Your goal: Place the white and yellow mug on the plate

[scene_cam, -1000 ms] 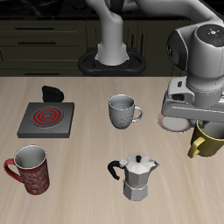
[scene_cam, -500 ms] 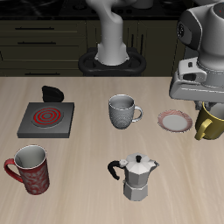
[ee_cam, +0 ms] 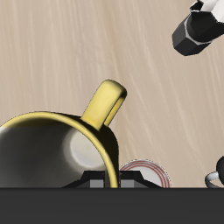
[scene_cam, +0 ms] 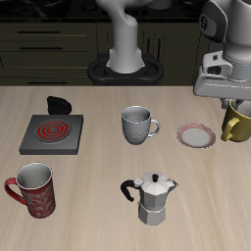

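The gripper (scene_cam: 235,98) is closed on the rim of the white and yellow mug (scene_cam: 236,122) and holds it clear of the surface (scene_cam: 98,196), upright, with its loop handle turned toward the plate (scene_cam: 196,134). The mug hangs just beside the plate, off its outer edge, not over it; the plate lies flat on the surface and carries nothing. In the wrist view the mug (ee_cam: 66,149) fills much of the picture, its pale inside and yellow handle visible, with part of the plate (ee_cam: 144,171) showing past its rim and the moka pot (ee_cam: 199,28) well apart from it. Taking the plate as reference: the grey-white patterned mug (scene_cam: 137,125) stands near it, toward the middle of the surface; the moka pot (scene_cam: 151,196) stands beyond that mug and nearer the front edge; the square burner (scene_cam: 51,132) with the red spiral lies well apart, on the far side of the grey-white mug, with a small black object (scene_cam: 59,104) just behind it; the red patterned mug (scene_cam: 32,188) stands farthest from the plate, near the front edge.
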{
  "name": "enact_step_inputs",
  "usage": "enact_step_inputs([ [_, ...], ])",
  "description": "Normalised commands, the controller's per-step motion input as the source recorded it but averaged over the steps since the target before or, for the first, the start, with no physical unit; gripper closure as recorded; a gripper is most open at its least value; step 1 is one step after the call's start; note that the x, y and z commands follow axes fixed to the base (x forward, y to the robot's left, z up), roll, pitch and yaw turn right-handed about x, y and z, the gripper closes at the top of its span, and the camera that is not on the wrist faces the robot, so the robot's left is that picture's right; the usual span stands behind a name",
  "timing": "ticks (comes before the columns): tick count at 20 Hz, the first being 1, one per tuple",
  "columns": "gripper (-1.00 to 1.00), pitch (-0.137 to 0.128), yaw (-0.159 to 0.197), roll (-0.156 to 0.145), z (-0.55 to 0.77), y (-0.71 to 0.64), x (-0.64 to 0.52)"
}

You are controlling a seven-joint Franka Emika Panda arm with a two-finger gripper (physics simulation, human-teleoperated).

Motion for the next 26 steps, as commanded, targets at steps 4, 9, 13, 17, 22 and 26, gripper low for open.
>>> enact_step_inputs([
  [4, 1.0, -0.078, 0.029, 0.001, 0.14, -0.02, -0.33],
  [9, 1.0, -0.043, 0.005, -0.019, 0.05, -0.07, -0.38],
  [13, 1.0, -0.01, -0.025, 0.023, -0.07, -0.09, -0.28],
  [17, 1.0, -0.029, 0.012, -0.02, -0.11, -0.03, -0.2],
  [22, 1.0, -0.05, 0.004, -0.006, -0.06, -0.04, -0.34],
  [26, 1.0, -0.064, 0.001, 0.013, -0.03, -0.08, -0.33],
])
